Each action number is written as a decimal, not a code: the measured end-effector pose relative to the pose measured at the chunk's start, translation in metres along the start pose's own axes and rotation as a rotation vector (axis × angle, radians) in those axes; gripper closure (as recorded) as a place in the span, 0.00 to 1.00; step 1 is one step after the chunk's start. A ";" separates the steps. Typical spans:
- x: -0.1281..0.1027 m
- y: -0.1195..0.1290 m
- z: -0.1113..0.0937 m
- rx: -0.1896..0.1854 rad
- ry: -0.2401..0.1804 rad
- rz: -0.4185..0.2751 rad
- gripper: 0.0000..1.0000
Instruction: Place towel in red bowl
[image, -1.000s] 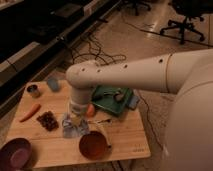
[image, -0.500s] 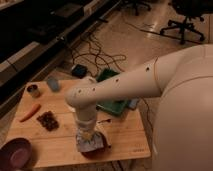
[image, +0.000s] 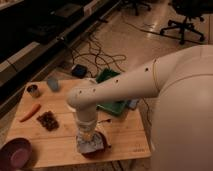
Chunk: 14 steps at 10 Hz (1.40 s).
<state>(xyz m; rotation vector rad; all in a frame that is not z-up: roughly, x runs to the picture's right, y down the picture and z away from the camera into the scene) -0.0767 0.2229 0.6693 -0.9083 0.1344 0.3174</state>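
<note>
Over the red bowl (image: 99, 145), at the near edge of the wooden table (image: 60, 145), the gripper (image: 87, 136) hangs straight down from the arm's wrist. The towel (image: 88, 145) sits bunched directly beneath it, covering most of the bowl's opening; only a sliver of the bowl's rim shows on the side toward the robot body. Whether the towel is resting inside the bowl or hanging just above it cannot be told, as the wrist hides the contact point.

Finger state: cannot tell.

Step in hand, as a judgement: the placement itself, either the last bit of lowering or the drop. Transport looks done, since the towel and bowl line up.

Next move calls for: release, then a straight vertical retreat so the cloth doesn't snag and get dragged back out. The towel is about as wide as the bowl, so edges may drape over the rim.

Other items relative to the bowl: purple bowl (image: 16, 152) well off to the left at the table corner, dark snack pile (image: 48, 120) up-left, carrot (image: 29, 112) beyond that, small can (image: 33, 90) and blue block (image: 53, 84) at the far edge, green tray (image: 114, 100) behind the arm. None of them are in the way.
</note>
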 end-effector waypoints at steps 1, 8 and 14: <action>0.007 -0.002 0.011 -0.018 -0.002 0.014 0.84; 0.036 -0.003 0.030 -0.033 -0.078 0.047 0.20; 0.050 0.010 0.009 0.003 -0.102 0.053 0.20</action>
